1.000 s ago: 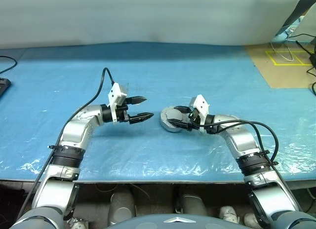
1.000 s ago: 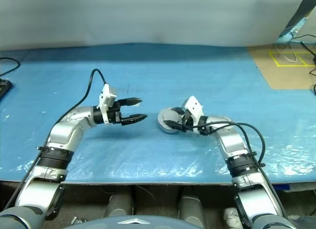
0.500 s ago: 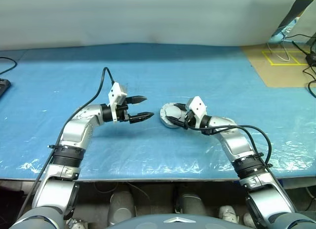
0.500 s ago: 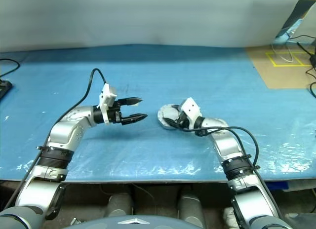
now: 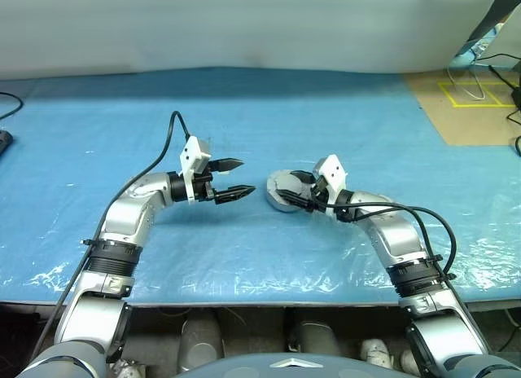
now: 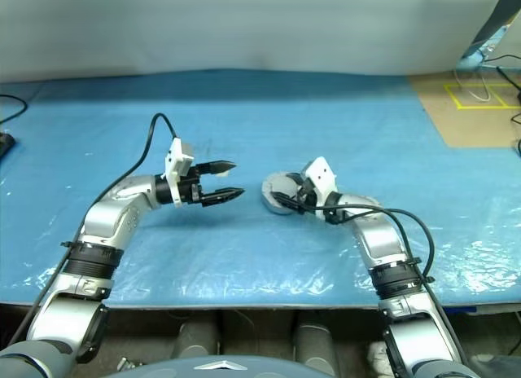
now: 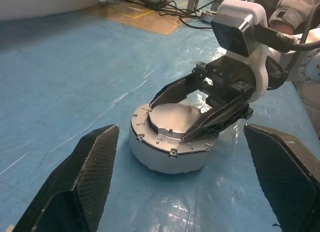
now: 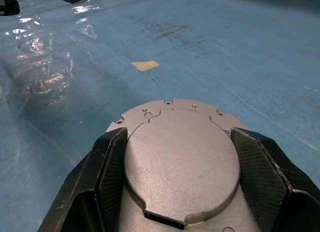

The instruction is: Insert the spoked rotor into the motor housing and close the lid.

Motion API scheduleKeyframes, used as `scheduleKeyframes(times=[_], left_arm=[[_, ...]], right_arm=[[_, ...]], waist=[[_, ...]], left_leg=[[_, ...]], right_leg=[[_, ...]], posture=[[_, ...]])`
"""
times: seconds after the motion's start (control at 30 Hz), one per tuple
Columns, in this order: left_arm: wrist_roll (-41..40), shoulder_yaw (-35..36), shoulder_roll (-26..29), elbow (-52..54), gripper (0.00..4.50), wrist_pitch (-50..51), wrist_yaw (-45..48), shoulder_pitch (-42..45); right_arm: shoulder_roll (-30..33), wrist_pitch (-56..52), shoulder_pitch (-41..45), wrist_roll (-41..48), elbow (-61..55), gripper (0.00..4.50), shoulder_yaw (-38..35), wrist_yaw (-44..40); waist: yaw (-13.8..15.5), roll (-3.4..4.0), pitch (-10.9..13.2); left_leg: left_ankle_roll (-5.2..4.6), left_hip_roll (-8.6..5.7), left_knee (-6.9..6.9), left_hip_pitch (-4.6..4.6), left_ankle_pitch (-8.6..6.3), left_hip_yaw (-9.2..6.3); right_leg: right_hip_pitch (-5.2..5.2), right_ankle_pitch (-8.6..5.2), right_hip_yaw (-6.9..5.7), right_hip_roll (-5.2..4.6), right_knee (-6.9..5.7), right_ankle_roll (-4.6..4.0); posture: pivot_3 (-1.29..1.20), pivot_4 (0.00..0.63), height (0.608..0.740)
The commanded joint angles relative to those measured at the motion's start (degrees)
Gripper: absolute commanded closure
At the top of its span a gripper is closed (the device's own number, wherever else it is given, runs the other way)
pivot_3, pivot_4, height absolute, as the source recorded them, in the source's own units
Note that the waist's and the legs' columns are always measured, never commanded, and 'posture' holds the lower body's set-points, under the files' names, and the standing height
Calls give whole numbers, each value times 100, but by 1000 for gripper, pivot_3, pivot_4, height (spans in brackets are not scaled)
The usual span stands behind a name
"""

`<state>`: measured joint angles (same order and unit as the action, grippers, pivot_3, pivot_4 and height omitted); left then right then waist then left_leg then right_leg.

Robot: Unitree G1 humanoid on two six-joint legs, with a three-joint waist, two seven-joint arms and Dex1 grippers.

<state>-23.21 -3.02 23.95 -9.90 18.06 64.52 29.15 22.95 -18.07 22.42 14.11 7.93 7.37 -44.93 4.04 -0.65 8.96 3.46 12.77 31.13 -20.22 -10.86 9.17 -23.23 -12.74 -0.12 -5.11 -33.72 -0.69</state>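
Motor housing (image 7: 170, 142) is held just above the blue-covered table (image 5: 342, 109), its lid (image 8: 182, 167) already on top; the rotor is presumably inside, though I cannot tell. Right tool (image 7: 192, 114) straddles the lid, one finger on each side, apparently clasping it. Left tool (image 5: 234, 177) hangs beside it, jaws spread and empty. If the lid sits crooked, pressing or twisting could jam it.

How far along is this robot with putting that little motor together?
Nearly finished, by the look of it. The lid already sits on the motor housing, so no rotor is visible. The right gripper has its fingers around the lid's raised centre. The left gripper hovers open beside it. What may remain is seating the lid and letting go.
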Motion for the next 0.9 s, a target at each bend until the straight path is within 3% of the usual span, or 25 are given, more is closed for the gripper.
scheduleKeyframes(times=[0.03, 0.5, 0.67, 0.9], left_arm=[[-45, 0, -12, 179, 318, -38, -7, 20], [-51, -47, -45, 207, 318, -54, -10, 6], [-68, -44, -53, 239, 318, -29, -26, 13], [-82, -33, -20, 278, 318, 2, -8, -14]], right_arm=[[31, -364, -220, -34, 157, 1552, -10, 55], [498, 158, -131, -1086, 644, 1552, 729, 106], [233, -293, -124, -690, 934, 1552, 466, 133], [584, 78, -475, -921, 1129, 1552, 709, -232]], waist=[[-3, 0, 0], [0, -1, -1], [-10, -2, -3], [46, -3, -49]], left_leg=[[2, 0, -4, 0, -1, 1], [10, 2, -5, 10, -5, 6], [10, 3, -2, 26, -6, 7], [8, -2, 0, 53, -7, 8]], right_leg=[[0, 0, -1, 1, 3, 0], [5, 0, -1, 1, 2, 1], [29, 0, 3, 1, -4, 1], [60, 0, 3, -7, 2, 1]], posture=[[0, 150, 740], [0, 150, 740], [0, 150, 740], [0, 150, 740]])
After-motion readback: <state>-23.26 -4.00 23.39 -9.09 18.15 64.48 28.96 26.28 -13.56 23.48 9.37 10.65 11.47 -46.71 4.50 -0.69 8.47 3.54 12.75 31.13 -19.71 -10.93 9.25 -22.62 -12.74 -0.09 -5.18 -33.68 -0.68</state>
